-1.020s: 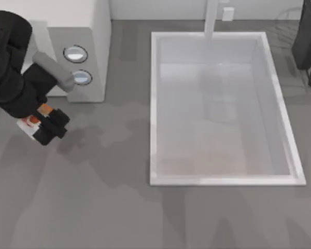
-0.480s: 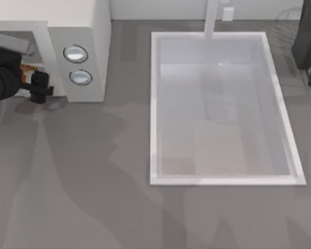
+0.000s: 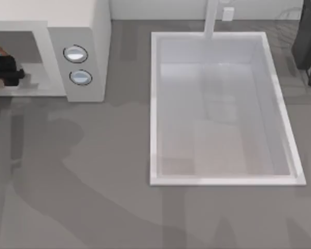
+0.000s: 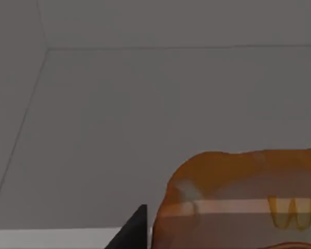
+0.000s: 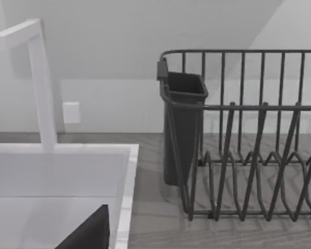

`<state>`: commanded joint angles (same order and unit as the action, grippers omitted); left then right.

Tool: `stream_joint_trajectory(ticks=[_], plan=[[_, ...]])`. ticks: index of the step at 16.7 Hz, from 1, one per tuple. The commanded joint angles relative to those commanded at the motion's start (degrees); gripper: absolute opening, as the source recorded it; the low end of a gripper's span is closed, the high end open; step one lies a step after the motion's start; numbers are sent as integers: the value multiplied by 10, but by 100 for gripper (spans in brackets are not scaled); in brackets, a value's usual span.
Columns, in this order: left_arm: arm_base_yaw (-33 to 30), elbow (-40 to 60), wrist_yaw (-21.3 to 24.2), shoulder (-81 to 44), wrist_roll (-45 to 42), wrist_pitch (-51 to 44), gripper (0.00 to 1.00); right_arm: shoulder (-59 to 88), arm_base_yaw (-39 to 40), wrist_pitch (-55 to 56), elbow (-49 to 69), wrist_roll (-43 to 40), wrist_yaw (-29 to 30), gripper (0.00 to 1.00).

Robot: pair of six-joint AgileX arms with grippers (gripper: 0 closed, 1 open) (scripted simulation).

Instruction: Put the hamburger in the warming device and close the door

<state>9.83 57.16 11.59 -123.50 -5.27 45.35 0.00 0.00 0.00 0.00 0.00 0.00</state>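
The left gripper is seen inside the microwave, clamped on the hamburger. The right gripper's state cannot be told.

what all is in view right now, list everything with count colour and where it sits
hamburger: 1, orange with a pale band, inside the warming device at the left gripper
warming device: 1, white with grey inside, top view's far left
dials: 2, silver-rimmed, on the warming device's side panel
sink basin: 1, white, right of centre
faucet: 1, white, at the basin's far edge
dish rack: 1, dark wire, far right of the table
cutlery cup: 1, dark grey, on the rack's end nearest the basin
table: 1, grey
left gripper: 1, black, inside the warming device
right arm: 1, black, parked at far right
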Motion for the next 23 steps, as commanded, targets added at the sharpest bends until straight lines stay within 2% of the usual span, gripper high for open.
stream_joint_trajectory(ticks=[7,11,16,23], plan=[[-1,-3,1,-2,3,8,0,0,0,0,0,0,0,100],[-21,42,-16,-25,9,-11,0,0,0,0,0,0,0,100],[-40,207,-33,-95,16,-57,0,0,0,0,0,0,0,100],[-32,449,-29,-234,18,-169,0,0,0,0,0,0,0,100]])
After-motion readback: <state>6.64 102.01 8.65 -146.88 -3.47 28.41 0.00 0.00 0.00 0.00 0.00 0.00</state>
